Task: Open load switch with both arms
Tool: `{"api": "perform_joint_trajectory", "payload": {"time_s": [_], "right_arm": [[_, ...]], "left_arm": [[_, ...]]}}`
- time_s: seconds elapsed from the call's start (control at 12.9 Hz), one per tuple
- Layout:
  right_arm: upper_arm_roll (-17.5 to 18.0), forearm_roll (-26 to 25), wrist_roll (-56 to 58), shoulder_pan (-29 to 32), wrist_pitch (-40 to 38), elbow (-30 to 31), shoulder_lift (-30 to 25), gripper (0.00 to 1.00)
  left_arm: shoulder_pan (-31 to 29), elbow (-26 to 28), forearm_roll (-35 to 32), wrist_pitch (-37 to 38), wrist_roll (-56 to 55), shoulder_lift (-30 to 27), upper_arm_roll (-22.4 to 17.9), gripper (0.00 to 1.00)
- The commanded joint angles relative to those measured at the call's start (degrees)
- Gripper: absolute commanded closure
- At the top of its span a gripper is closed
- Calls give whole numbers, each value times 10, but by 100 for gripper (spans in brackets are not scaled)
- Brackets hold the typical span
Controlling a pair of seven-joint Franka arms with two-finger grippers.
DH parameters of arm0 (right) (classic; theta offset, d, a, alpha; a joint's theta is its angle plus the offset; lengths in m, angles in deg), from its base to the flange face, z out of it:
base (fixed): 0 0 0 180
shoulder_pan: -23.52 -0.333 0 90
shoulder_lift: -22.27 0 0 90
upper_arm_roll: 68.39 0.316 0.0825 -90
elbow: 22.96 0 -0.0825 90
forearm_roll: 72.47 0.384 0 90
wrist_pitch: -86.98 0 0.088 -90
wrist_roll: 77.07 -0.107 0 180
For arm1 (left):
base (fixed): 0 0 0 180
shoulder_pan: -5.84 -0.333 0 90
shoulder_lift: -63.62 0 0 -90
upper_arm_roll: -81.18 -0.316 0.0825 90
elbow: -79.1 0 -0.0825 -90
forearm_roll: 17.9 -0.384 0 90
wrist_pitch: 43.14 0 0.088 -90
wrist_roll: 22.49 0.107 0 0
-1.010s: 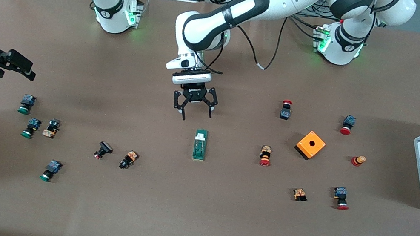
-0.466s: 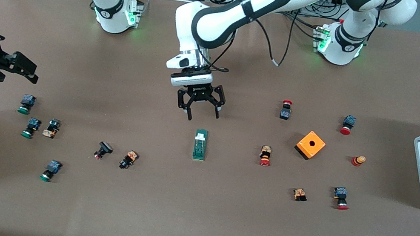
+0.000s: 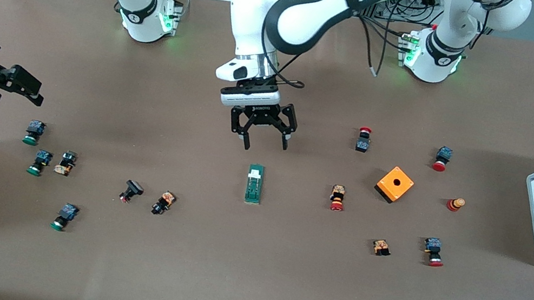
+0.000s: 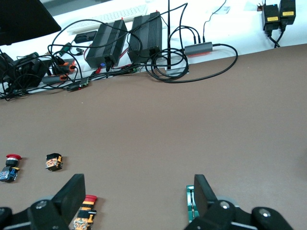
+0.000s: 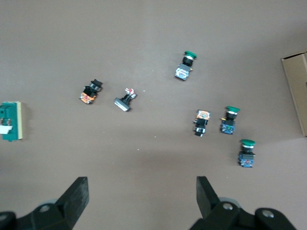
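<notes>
Load switch [image 3: 254, 183] lies mid-bench, long axis running toward the front camera. Left end effector [image 3: 265, 143] hangs well above its farther end, fingers wide, empty. Right end effector [image 3: 37, 96] waits well apart, spread, empty.

left arm shell [image 3: 324, 11]: glossy white rounded links with a long black band along the forearm
left arm base [image 3: 434, 58]: white, green light glowing at its side
left black two-finger gripper [image 3: 265, 139]: angular black linkage under a white flange, small white lettering, probably a maker's mark
cables [image 3: 373, 48]: thin black leads looping off the forearm
right arm base [image 3: 148, 13]: white, black ring, green light
right black two-finger gripper [image 3: 15, 81]: matte black, blocky fingers on a silver wrist
</notes>
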State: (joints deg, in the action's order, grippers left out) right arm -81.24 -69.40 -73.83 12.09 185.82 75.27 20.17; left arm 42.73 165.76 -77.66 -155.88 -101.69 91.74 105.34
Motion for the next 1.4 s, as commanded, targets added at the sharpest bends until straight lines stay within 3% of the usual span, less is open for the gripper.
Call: {"api": "perform_joint_trajectory", "payload": {"time_s": [0.0, 0.85, 1.01, 1.09, 1.24, 1.32], "right_arm": [[-1, -17, 5, 1, -8, -19, 9, 0], [9, -21, 3, -9, -12, -7, 1, 0], [13, -21, 4, -4, -9, -5, 0, 0], [36, -21, 4, 13, -11, -4, -1, 0], [117, -21, 5, 97, -9, -4, 0, 0], [131, -23, 5, 106, -8, -4, 0, 0]], "left_arm": [[-37, 10, 53, -34, 72, -38, 7, 0], [-141, -20, 254, -49, 317, -111, 0, 0], [-142, -21, 292, -49, 356, -122, -29, 0], [-142, -21, 316, -49, 380, -127, -41, 0], [-143, -21, 368, -43, 432, -142, -70, 0], [-145, -21, 390, -40, 463, -148, -84, 0]]}}
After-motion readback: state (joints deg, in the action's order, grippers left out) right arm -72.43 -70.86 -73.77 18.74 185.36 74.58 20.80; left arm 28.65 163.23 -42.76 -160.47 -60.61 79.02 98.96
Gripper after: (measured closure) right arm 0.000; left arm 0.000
